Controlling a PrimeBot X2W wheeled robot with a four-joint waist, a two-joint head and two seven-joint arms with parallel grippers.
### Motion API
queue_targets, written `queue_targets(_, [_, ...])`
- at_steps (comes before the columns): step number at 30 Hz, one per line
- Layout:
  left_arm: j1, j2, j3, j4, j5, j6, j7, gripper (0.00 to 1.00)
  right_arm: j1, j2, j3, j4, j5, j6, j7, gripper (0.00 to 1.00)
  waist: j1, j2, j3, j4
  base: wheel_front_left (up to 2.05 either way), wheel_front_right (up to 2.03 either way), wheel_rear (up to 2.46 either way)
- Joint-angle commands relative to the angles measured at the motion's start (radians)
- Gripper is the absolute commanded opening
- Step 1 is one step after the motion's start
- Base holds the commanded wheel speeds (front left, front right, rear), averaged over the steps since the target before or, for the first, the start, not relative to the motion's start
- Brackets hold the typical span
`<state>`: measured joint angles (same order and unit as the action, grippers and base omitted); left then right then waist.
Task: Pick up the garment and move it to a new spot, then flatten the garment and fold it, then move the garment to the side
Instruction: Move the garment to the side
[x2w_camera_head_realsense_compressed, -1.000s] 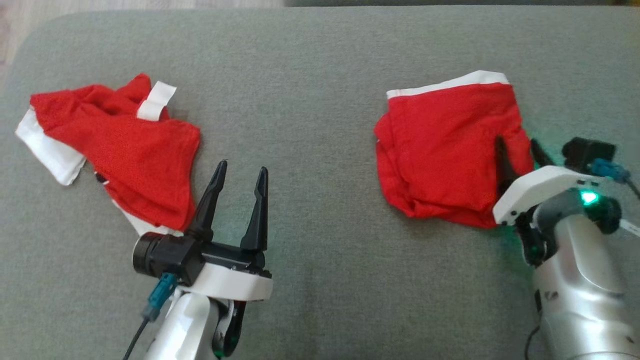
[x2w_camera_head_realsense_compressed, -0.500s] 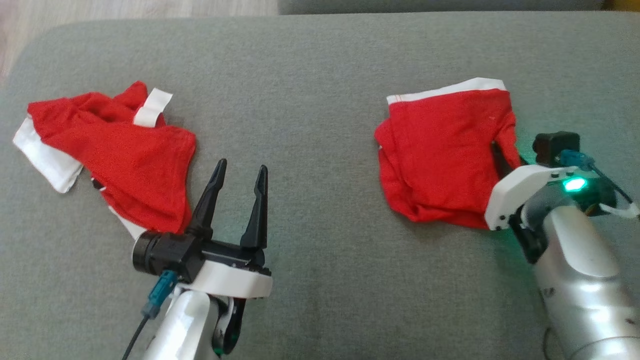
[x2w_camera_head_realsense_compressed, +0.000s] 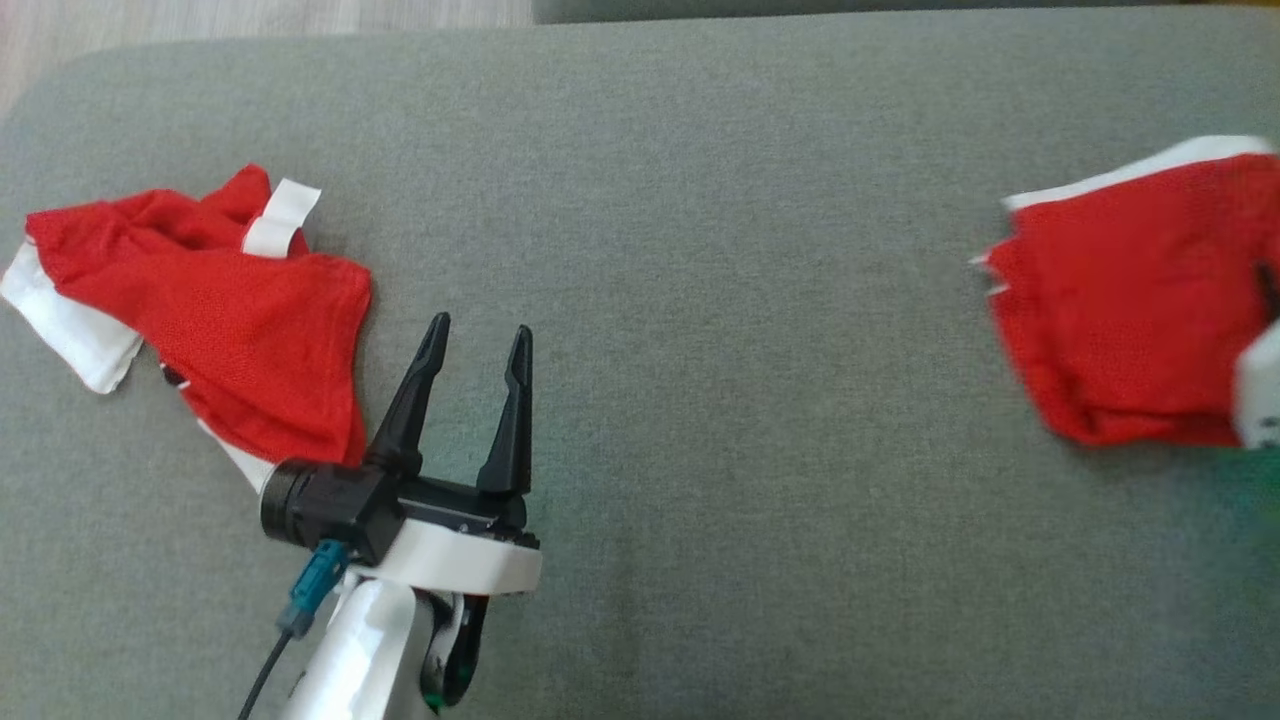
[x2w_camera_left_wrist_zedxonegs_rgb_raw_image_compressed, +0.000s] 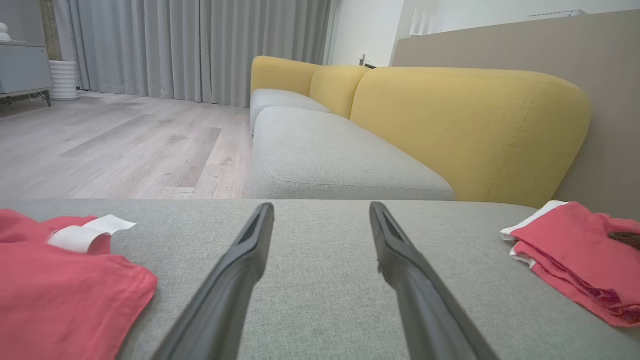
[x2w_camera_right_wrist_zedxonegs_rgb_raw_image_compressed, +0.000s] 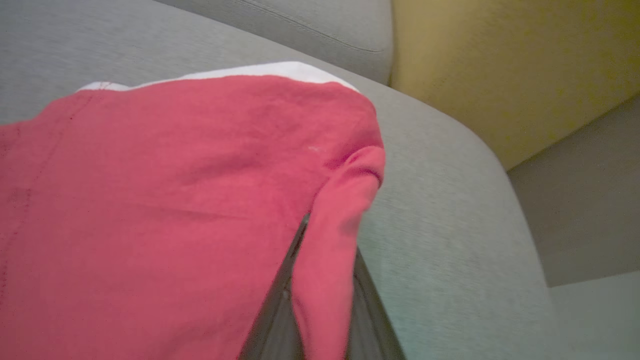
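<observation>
A home living room. A sofa (x2w_camera_left_wrist_zedxonegs_rgb_raw_image_compressed: 470, 125) with yellow backs and grey seat cushions (x2w_camera_left_wrist_zedxonegs_rgb_raw_image_compressed: 330, 160) stands along a beige wall (x2w_camera_left_wrist_zedxonegs_rgb_raw_image_compressed: 610, 100). Floor-length grey curtains (x2w_camera_left_wrist_zedxonegs_rgb_raw_image_compressed: 200, 50) hang at the far end, above a pale wood-plank floor (x2w_camera_left_wrist_zedxonegs_rgb_raw_image_compressed: 125, 145). A grey cabinet (x2w_camera_left_wrist_zedxonegs_rgb_raw_image_compressed: 25, 67) on thin legs stands at the far left, a white ribbed pot (x2w_camera_left_wrist_zedxonegs_rgb_raw_image_compressed: 63, 80) just beside it. The near surface is a grey upholstered seat (x2w_camera_head_realsense_compressed: 700, 250) with rounded corners.

**Clamped and dragged to the right**

A second ago the fingers of the right gripper (x2w_camera_right_wrist_zedxonegs_rgb_raw_image_compressed: 327, 245) stood apart astride the right edge of the folded garment (x2w_camera_head_realsense_compressed: 1120, 300). Now they are closed, pinching a fold of its red cloth. The garment has slid across the grey cushion (x2w_camera_head_realsense_compressed: 700, 300) to the head view's right edge, and most of the right arm has left that view. The head camera has shifted slightly too.
</observation>
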<state>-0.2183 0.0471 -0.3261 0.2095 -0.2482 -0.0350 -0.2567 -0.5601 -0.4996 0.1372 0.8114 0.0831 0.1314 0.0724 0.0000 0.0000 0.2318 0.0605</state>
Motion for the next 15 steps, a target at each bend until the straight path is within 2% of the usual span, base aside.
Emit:
queue_targets(1, [-0.023, 0.003, 0.035, -0.036, -0.004, 0.001, -0.005, 1.0, -0.001, -0.041, -0.006, -0.019, 0.005, -0.001, 0.002, 0.0, 0.0, 0.0, 0.011, 0.007, 0.0, 0.0, 0.0])
queue_targets(7, [-0.036, 0.003, 0.042, -0.039, 0.004, -0.005, -0.005, 1.0, -0.026, -0.118, -0.102, 0.022, -0.031, -0.001, -0.016, 0.0, 0.0, 0.0, 0.043, 0.018, 0.0, 0.0, 0.0])
queue_targets(15, [-0.05, 0.003, 0.045, -0.035, 0.012, -0.012, -0.005, 1.0, -0.06, -0.11, -0.171, 0.065, -0.092, -0.001, -0.039, 0.0, 0.0, 0.0, 0.055, 0.021, 0.0, 0.0, 0.0])
